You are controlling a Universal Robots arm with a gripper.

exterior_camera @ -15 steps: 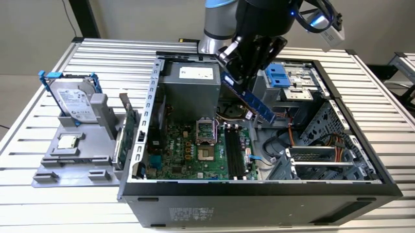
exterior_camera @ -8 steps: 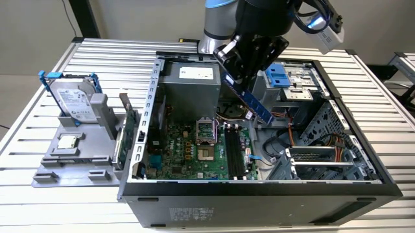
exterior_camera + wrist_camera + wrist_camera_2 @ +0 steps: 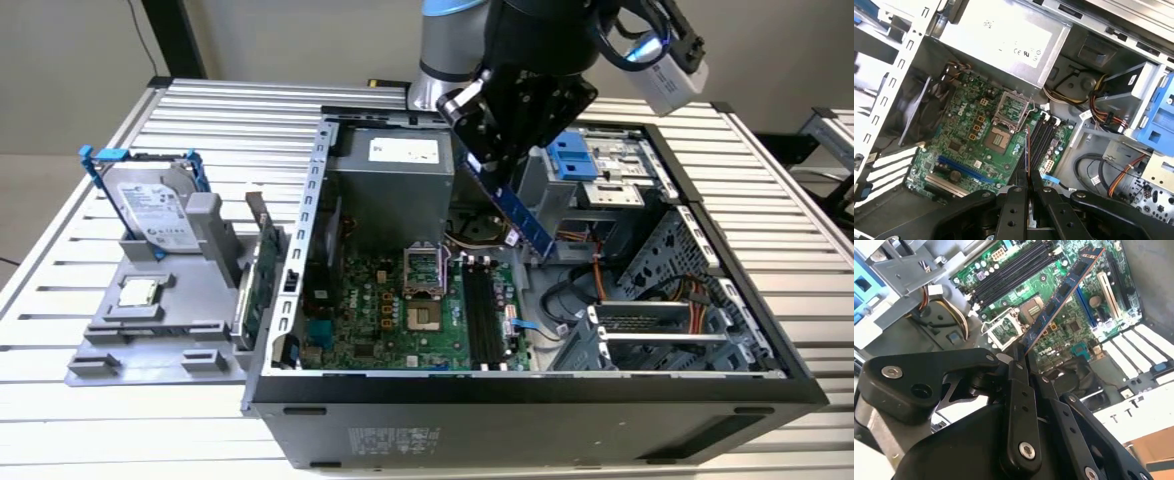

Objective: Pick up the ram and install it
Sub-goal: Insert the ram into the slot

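Note:
My gripper (image 3: 491, 165) hangs over the open computer case (image 3: 534, 385), shut on one end of the ram (image 3: 523, 215). The ram is a long blue stick with dark chips, slanting down toward the green motherboard (image 3: 387, 310) and held above it. In the second wrist view the ram (image 3: 1059, 292) runs out from my black fingers (image 3: 1019, 370) across the board. In the first wrist view the ram (image 3: 1027, 155) is edge-on, above the row of long black slots (image 3: 1041, 137). Those slots (image 3: 483, 310) lie on the board's side toward the exterior view's right, all without sticks.
A grey power supply (image 3: 387, 175) fills the case's far end. A blue drive bracket (image 3: 574, 155) and bundled cables (image 3: 587, 290) sit at the exterior view's right. Outside the case, at the left, a hard drive (image 3: 150, 205) stands in a grey holder. The CPU socket (image 3: 1000, 137) is open.

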